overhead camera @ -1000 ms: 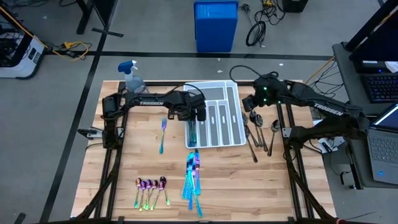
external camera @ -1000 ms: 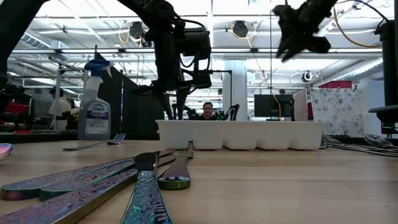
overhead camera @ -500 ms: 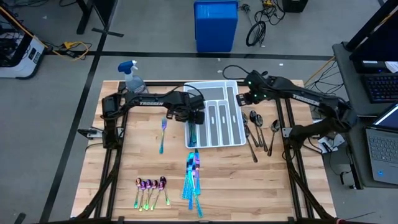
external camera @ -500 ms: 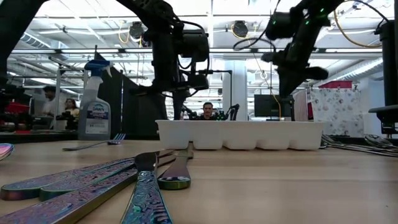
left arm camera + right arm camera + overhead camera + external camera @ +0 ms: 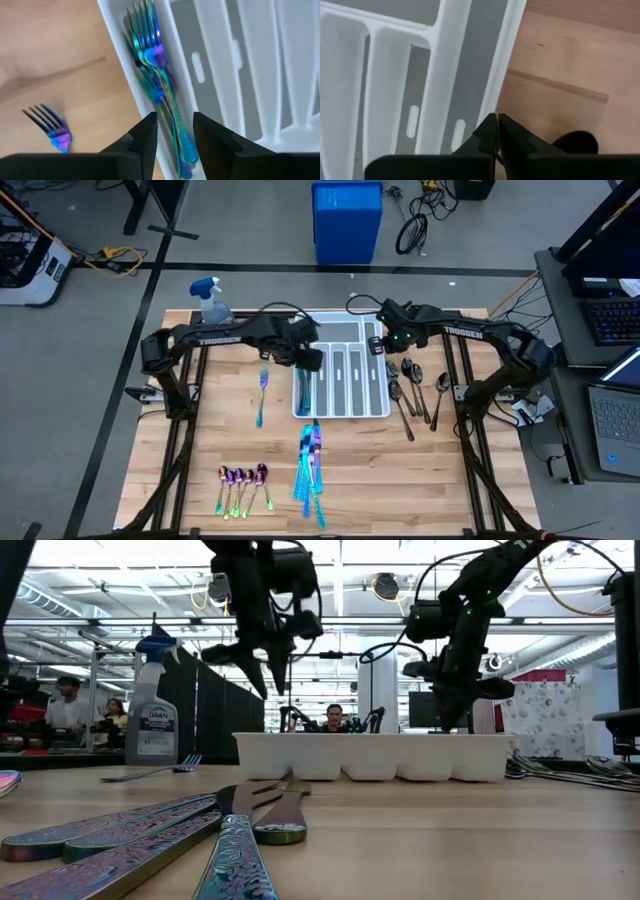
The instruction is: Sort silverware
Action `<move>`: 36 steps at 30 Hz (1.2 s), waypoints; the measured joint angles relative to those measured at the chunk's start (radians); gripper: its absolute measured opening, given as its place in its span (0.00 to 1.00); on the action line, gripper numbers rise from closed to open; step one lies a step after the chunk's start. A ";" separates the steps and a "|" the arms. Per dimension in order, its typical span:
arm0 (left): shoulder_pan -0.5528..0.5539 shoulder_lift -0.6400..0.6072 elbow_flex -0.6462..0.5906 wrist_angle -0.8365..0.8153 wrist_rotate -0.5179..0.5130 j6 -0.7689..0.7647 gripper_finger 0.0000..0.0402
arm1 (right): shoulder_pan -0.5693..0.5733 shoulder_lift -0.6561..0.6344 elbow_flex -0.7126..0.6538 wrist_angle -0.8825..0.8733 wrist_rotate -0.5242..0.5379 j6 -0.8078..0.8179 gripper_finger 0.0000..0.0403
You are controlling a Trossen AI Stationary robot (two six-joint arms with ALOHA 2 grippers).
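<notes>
We see the left gripper (image 5: 175, 132) w/ its fingers (image 5: 145, 137) a little apart and nothing between them, hanging over the leftmost slot of the white tray (image 5: 240, 60), where several blue-teal forks (image 5: 155, 65) lie stacked lengthwise. In the high view that gripper (image 5: 308, 358) sits at the tray's left edge, just left of frame centre, above the tray (image 5: 345, 370).

The right gripper (image 5: 497, 131) has its fingers (image 5: 512, 135) pressed together, holding nothing we can make out, over the tray's right wall where it meets the tabletop (image 5: 560, 65); a dark rounded shape shows just beside the tips, we can't tell what. High view puts it (image 5: 378, 345) at the tray's upper-right corner.

Rest of the silverware, high view:
- one loose fork (image 5: 262, 395) on the tabletop, left of the tray
- iridescent knives (image 5: 310, 465) bundled below the tray, lower centre
- small rainbow-purple spoons (image 5: 243, 485) in a row, lower left
- dark spoons (image 5: 415, 395) just right of the tray

A spray bottle (image 5: 213, 302) stands at the tabletop's upper-left corner. In the low view, ppl (image 5: 65, 705) show far off in the room, at frame left.
</notes>
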 joint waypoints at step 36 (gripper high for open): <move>-0.008 -0.051 -0.073 -0.351 0.011 0.063 0.28 | 0.051 -0.029 0.006 -0.032 -0.073 -0.001 0.00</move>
